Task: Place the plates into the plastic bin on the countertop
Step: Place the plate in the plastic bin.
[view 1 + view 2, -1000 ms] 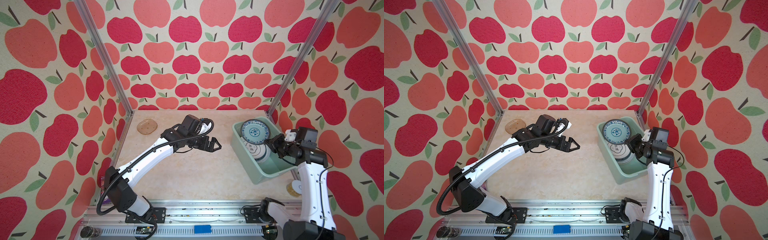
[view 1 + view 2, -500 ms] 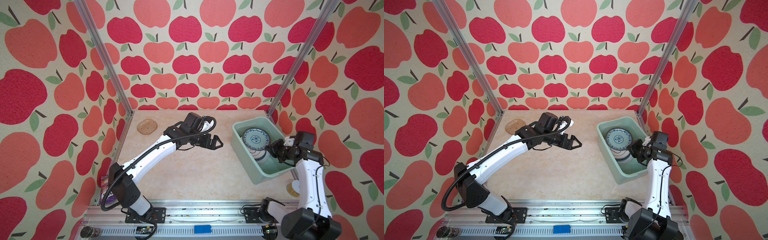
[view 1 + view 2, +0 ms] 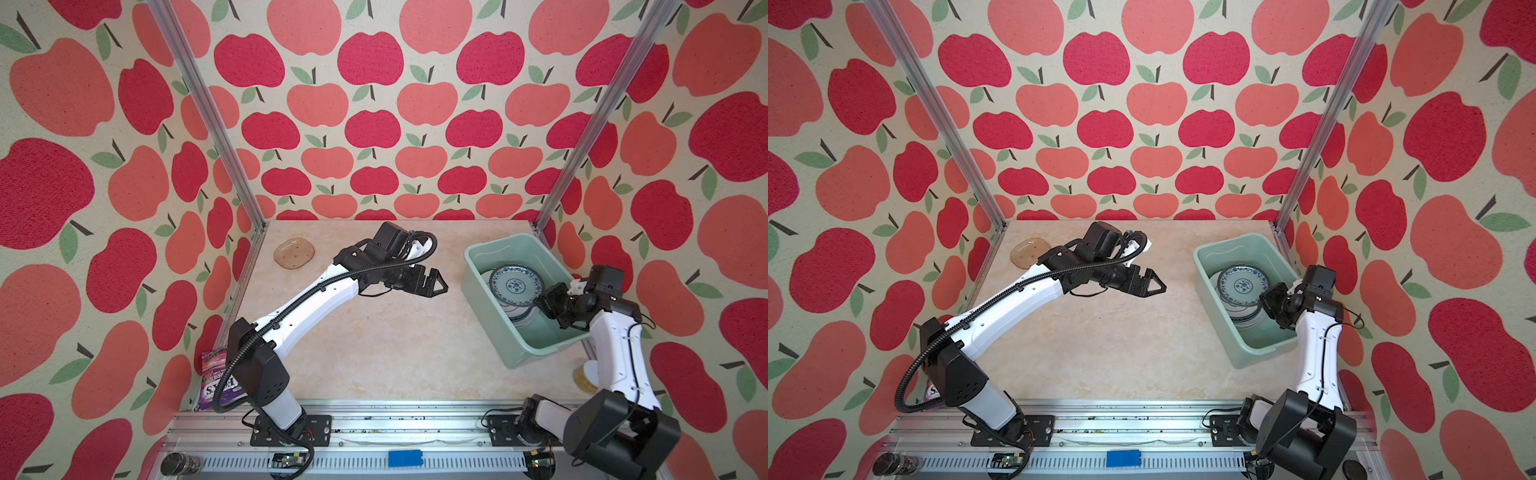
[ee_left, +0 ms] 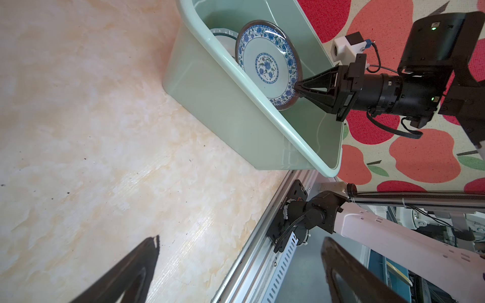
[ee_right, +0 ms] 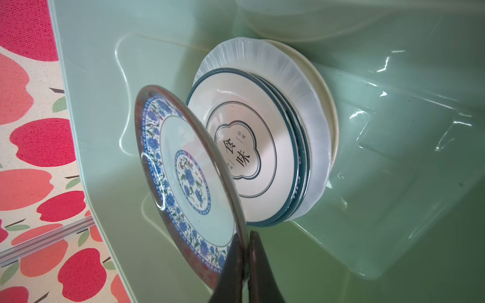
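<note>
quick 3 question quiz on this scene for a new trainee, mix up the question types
1. True or false: the right gripper pinches the blue-patterned plate by its rim, over the plastic bin.
2. How many plates lie on the countertop outside the bin? A none, B one, C three.
3. Fill in: the left gripper is ___ and holds nothing.

Key: 1 true; 2 B, the amber plate; 3 open.
</note>
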`<state>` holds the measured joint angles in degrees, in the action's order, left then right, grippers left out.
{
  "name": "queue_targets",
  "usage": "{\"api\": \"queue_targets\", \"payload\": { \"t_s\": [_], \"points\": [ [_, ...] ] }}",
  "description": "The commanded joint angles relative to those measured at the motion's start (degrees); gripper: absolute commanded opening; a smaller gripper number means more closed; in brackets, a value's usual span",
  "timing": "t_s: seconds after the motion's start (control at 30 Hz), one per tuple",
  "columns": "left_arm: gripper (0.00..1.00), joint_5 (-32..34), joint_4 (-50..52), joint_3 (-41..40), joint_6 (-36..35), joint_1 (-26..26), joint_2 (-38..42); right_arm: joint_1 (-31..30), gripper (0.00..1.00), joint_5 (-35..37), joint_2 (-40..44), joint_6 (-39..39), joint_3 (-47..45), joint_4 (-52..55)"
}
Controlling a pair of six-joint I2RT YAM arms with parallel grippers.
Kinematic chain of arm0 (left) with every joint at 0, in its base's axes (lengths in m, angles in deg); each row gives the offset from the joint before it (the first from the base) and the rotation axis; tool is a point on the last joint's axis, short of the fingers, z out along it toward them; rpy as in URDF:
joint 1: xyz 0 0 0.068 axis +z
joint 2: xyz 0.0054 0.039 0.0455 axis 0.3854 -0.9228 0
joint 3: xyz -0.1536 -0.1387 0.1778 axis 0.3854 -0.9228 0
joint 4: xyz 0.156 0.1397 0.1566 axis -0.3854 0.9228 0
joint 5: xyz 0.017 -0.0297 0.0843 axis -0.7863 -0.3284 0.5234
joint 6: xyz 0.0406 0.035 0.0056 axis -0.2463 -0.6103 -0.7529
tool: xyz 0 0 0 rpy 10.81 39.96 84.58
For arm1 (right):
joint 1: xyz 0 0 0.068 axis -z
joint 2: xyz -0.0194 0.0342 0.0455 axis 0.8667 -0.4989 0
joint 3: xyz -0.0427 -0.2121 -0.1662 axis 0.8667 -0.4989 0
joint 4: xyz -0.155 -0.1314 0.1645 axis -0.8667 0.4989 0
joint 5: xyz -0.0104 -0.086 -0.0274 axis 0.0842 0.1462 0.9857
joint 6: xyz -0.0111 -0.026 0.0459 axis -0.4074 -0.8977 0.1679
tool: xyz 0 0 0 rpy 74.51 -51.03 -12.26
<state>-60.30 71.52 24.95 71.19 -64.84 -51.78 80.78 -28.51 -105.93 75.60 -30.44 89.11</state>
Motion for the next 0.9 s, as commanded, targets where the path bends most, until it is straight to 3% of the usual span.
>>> {"api": "queue_targets", "payload": {
  "t_s": [0.0, 0.87],
  "points": [
    [0.99, -0.1, 1.4, 2.4, -1.0, 0.6, -0.7, 0.4, 0.0, 1.2, -1.3, -2.9, -0.3, -1.5],
    [0.99, -0.6, 1.7, 3.0, -1.2, 1.5, -2.0, -0.1, 0.0, 4.0, -10.8, -9.1, -0.7, -3.1]
  ]
}}
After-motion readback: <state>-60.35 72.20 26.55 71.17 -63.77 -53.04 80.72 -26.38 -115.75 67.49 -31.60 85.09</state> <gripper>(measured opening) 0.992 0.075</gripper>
